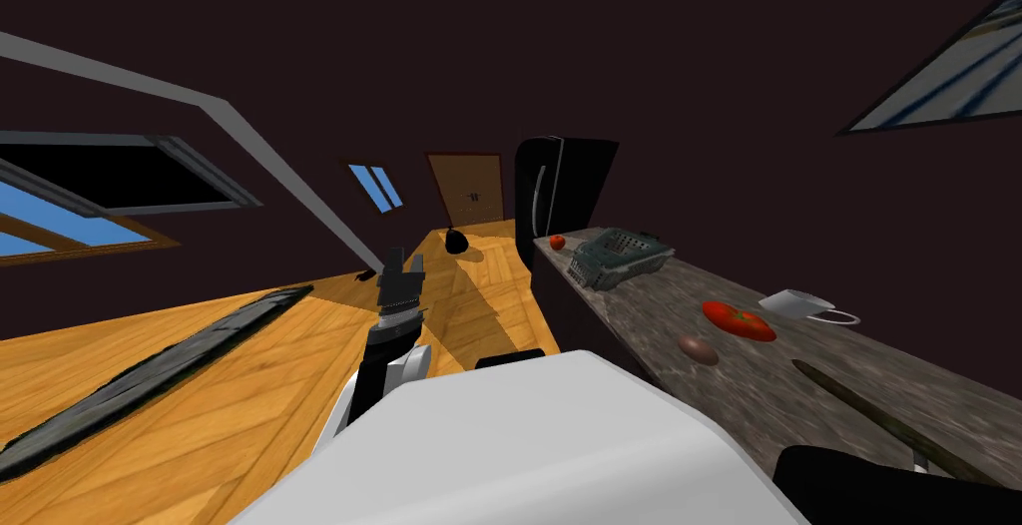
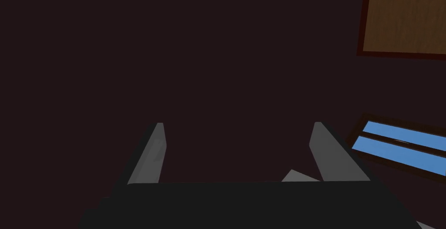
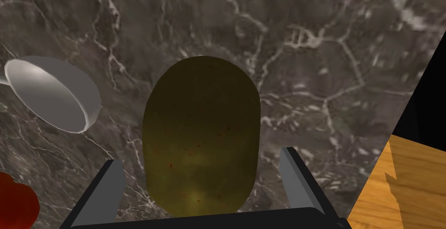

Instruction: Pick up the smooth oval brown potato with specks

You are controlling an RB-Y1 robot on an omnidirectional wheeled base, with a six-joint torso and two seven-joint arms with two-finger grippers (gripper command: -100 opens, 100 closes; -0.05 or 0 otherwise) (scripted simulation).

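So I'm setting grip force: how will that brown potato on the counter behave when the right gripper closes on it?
The potato looks smooth and rounded, so it may slip from the thin fingers of the right gripper. Lying free on the flat counter, it could roll if nudged. It looks solid, so probably stiff and fairly heavy.

The left arm (image 1: 377, 354) was dark, with a ribbed grey band and a rounded white joint. The left gripper (image 2: 238, 126) and the right gripper (image 3: 201, 154) each bore 2 thin, light grey, tapered blades on a flat black box.
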